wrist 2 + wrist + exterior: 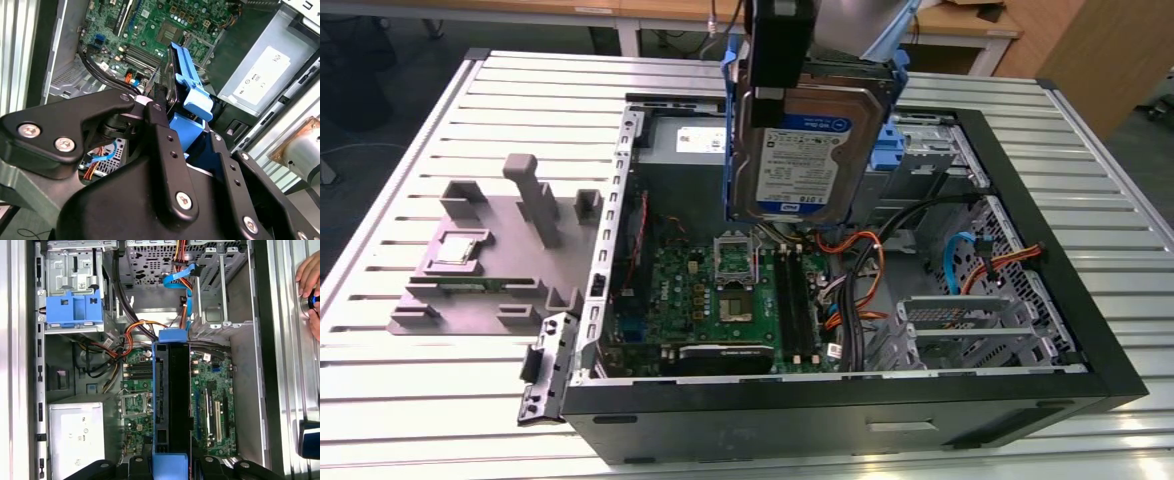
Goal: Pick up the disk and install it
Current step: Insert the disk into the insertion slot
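Disk (807, 150): silver-grey drive in a blue caddy, held upright in the air above the open computer case (1107, 370), over the motherboard (720, 300). Pincer (781, 80): clamped on the disk's upper end. Case lies on the slatted desk (427, 400).

- Slatted metal table (440, 400), pale grey, spans the foreground.
- Wooden desks (654, 12) stand behind it.
- Wooden cabinet (1087, 50) at the exterior view's right.
- Dark floor (427, 40).
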Tool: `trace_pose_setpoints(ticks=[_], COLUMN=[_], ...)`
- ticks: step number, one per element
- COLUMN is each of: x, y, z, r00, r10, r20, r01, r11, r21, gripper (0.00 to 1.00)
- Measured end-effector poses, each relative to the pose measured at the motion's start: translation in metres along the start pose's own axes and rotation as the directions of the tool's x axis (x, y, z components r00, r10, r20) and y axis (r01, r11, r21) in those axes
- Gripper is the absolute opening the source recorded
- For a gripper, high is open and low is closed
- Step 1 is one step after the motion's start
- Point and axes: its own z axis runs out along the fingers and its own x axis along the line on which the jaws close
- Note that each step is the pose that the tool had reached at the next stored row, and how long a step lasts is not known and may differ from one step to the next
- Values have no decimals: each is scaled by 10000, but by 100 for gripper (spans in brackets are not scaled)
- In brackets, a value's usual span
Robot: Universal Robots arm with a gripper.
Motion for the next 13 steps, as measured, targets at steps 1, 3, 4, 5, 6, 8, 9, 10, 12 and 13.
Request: trace_pose_setpoints(ticks=[1, 3, 4, 5, 6, 8, 9, 10, 12, 13], x=[-10, -30, -38, -41, -42, -41, -40, -39, -37, -36], y=[1, 2, 2, 2, 4, 20, 36, 52, 84, 101], z=[1, 1, 1, 2, 2, 2, 3, 5, 7, 8], r00=[10000, 10000, 10000, 10000, 10000, 10000, 10000, 10000, 10000, 10000], r10=[0, 0, -1, 0, 0, -2, -1, -1, -2, -2], r20=[2, 8, 14, 20, 25, 28, 27, 26, 26, 26], r01=[0, 0, 1, 0, 0, 2, 1, 1, 2, 2], r11=[10000, 10000, 10000, 10000, 10000, 10000, 10000, 10000, 10000, 10000], r21=[0, -1, -1, -2, -2, -1, -2, -2, -2, -3], gripper=[37, 37, 37, 37, 37, 37, 37, 37, 37, 37])
